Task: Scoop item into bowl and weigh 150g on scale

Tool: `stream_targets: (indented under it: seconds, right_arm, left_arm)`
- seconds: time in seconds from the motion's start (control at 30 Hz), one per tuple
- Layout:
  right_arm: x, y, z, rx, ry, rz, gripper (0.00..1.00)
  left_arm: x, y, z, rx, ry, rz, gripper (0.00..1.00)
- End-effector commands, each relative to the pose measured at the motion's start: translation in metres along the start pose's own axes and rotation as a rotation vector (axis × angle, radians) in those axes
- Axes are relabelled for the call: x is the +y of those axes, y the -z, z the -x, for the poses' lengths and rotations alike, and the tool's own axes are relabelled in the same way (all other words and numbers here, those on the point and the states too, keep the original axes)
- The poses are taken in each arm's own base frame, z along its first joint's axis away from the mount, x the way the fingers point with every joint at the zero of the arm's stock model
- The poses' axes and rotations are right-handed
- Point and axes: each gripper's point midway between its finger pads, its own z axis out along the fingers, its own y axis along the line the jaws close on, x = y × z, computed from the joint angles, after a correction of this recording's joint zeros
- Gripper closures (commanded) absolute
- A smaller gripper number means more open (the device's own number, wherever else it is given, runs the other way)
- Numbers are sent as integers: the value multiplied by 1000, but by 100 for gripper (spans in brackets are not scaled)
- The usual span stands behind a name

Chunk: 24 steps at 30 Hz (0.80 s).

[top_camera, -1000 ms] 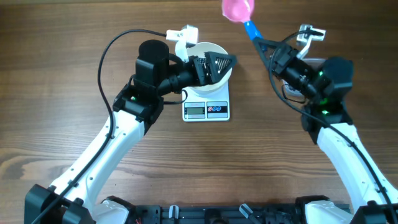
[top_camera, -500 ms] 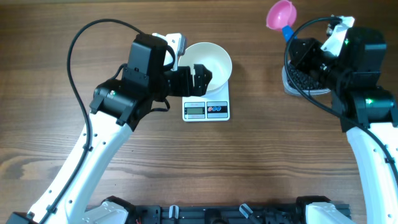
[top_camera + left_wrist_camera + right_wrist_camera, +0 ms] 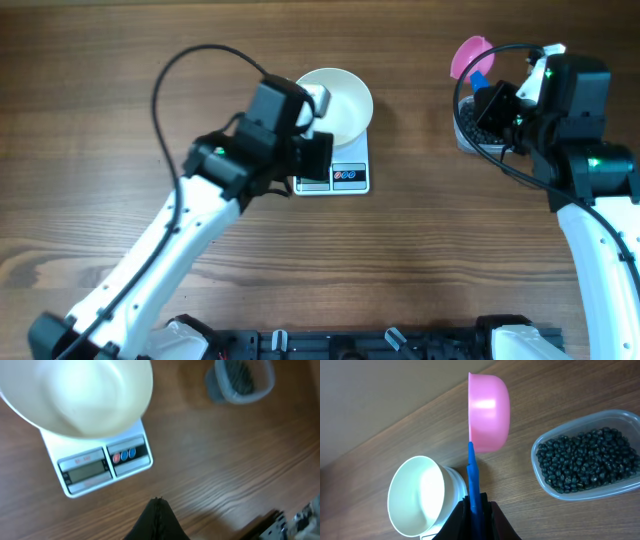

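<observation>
Many pellets (image 3: 582, 460) lie beside the right gripper (image 3: 476, 507)'s pink scoop (image 3: 489, 412).

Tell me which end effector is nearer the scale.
Left. The left end effector hangs above the scale's front edge; the right end effector is off beside the bean tub.

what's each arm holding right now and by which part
The right pincer holds the pink scoop by its blue handle, with the cup end sticking out free. The left pincer is shut and empty, near the scale.
</observation>
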Motion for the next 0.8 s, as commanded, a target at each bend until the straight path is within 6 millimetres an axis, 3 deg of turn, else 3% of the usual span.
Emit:
stream_targets:
  seconds: [0.0,0.27,0.37,0.43,0.5,0.63,0.77]
  right_arm:
    - [-1,2,6,-22,-5,-13,92]
    - [2,2,18,-76,0,-10,93]
    - [4,3,26,-107,3,-5,96]
    - [8,4,33,-138,-12,14,96]
    - [10,5,37,-155,-16,25,96]
    - [11,5,38,-160,-13,27,96]
    - [11,5,38,-158,-7,25,96]
  left_arm:
    - [23,-29,-28,102,1,92,96]
    - [49,-48,-79,204,13,132,96]
    - [46,-57,-64,109,-9,99,96]
    - [39,-63,-44,27,-28,67,96]
    - [44,-68,-36,-6,-29,95,96]
    - [55,-83,-39,5,-40,167,96]
    - [39,-103,-41,1,-84,135,96]
